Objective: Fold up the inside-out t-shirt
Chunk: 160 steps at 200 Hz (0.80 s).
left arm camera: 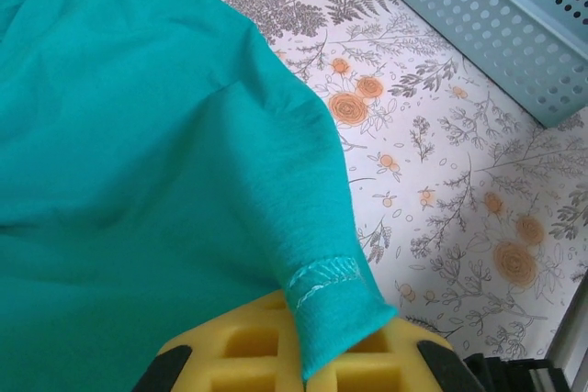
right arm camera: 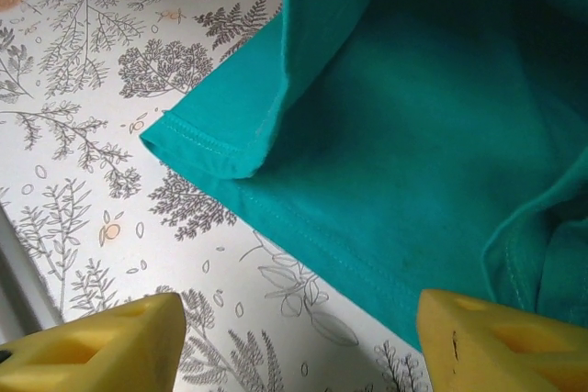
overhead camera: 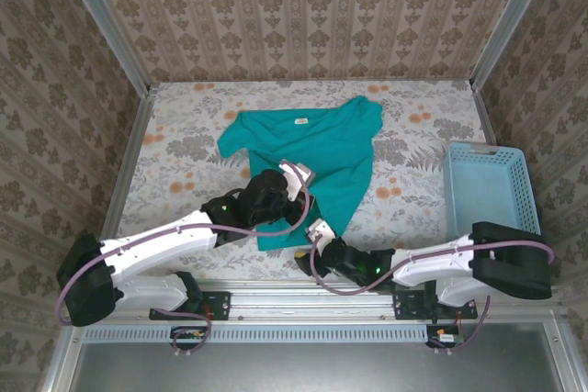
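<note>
The inside-out t-shirt (overhead camera: 312, 149) is teal-green and lies loosely spread in the middle of the floral table, with a small white tag (overhead camera: 300, 121) near its far edge. My left gripper (overhead camera: 296, 176) is over the shirt's middle. In the left wrist view its yellow pads (left arm camera: 239, 355) are shut on a stitched hem of the t-shirt (left arm camera: 138, 135), and a strip of cloth rises from between them. My right gripper (overhead camera: 320, 230) is at the shirt's near edge. Its fingers (right arm camera: 101, 346) stand wide open over bare table, just short of the hem (right arm camera: 303, 227), with a folded-over corner (right arm camera: 211, 144) ahead.
A light-blue slotted basket (overhead camera: 487, 188) stands at the right side of the table and also appears at the top right of the left wrist view (left arm camera: 496, 16). Patterned walls enclose the table on three sides. A metal rail runs along the near edge (overhead camera: 303, 286).
</note>
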Each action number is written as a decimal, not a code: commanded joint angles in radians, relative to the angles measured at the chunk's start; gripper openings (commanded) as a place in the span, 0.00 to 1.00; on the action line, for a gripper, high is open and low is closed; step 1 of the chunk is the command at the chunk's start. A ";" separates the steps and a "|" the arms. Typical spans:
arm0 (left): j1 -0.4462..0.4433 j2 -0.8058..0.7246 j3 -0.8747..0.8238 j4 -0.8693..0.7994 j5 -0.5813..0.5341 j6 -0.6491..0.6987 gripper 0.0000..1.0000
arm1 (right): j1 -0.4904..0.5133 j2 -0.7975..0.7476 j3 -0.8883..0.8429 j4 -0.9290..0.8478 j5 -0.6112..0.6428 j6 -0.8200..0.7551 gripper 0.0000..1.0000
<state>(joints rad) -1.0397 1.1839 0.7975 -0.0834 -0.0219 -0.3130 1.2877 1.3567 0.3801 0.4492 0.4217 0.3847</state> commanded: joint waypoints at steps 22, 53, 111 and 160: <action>0.009 -0.036 0.049 -0.033 0.035 0.015 0.00 | -0.001 0.148 0.040 0.171 0.058 -0.114 0.69; 0.010 -0.053 0.054 -0.051 0.033 0.020 0.00 | -0.064 0.211 0.086 0.150 0.070 -0.109 0.69; 0.010 -0.073 0.057 -0.070 0.043 0.022 0.00 | -0.175 0.271 0.177 0.056 0.075 -0.116 0.68; 0.010 -0.108 0.073 -0.082 0.067 0.022 0.00 | -0.255 0.257 0.170 0.102 0.074 -0.107 0.68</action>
<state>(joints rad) -1.0267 1.1103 0.8215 -0.1463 0.0055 -0.3126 1.0458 1.6104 0.5377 0.5426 0.4683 0.2684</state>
